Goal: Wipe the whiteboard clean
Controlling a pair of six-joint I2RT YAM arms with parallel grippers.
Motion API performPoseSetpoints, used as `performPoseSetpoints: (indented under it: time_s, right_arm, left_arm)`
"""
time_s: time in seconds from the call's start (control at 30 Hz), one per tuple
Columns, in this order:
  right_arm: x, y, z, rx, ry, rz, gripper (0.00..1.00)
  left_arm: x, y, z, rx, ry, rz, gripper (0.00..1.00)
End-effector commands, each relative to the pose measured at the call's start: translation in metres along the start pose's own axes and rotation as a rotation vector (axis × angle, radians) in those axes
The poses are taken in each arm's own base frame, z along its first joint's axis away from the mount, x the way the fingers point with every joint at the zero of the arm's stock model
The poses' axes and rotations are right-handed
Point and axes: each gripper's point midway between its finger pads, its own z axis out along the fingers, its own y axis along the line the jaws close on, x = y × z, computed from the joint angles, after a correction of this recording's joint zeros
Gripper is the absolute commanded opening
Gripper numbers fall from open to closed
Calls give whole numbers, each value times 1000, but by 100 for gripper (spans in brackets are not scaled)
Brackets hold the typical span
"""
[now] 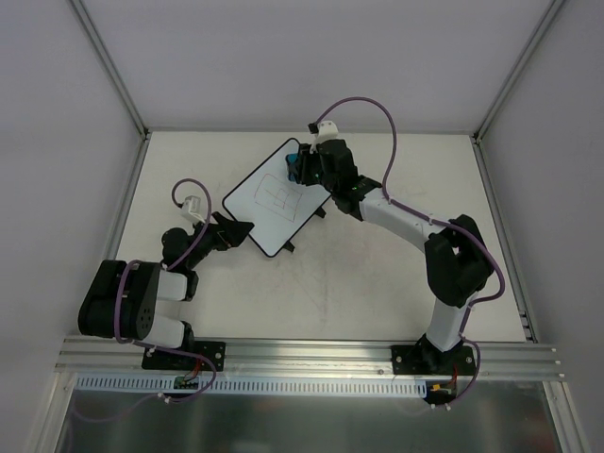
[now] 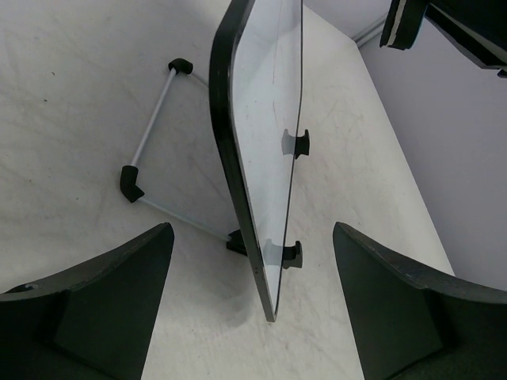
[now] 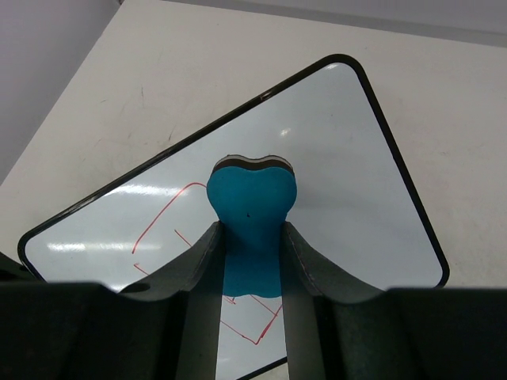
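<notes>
Two grippers bracket the tilted whiteboard (image 1: 267, 209); right gripper (image 1: 300, 166) pinches the blue eraser (image 3: 252, 199) over its far corner, red drawing (image 1: 279, 195) just nearward at its centre; left gripper (image 1: 235, 230) straddles its near edge, jaws wide, gripping nothing.

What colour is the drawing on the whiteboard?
Red. The drawing on the whiteboard shows best in the right wrist view.

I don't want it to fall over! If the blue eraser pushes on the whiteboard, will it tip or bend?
Probably stiff: the whiteboard edge looks straight. It might tip or slide, since it seems propped on thin wire legs. The left tool, open around its edge, could steady it.
</notes>
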Motion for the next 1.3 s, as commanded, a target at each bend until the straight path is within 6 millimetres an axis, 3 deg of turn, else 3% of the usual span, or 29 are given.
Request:
performPoseSetpoints:
  time_s: [0.0,0.3,0.5,0.77,1.1,1.2,1.27]
  right_arm:
    - [-14,12,1,-56,-53,3,0]
    - [-7,23,5,-116,-30,19,0]
    - [-4,29,9,-144,-18,34,0]
    - [-1,34,10,-171,-9,38,0]
    - [3,57,10,-222,-13,0,0]
    - [5,60,10,-231,-10,-3,0]
    - [6,63,11,-239,-7,-3,0]
  left_arm:
    - [-55,-44,7,156,-225,204,82]
    - [-65,-47,13,167,-247,222,63]
    - [-73,-49,18,171,-261,237,62]
    - [-81,-50,23,174,-271,236,49]
    - [-86,-44,24,149,-270,239,41]
    - [-84,-41,23,143,-266,235,36]
    - [-84,-40,23,142,-265,233,28]
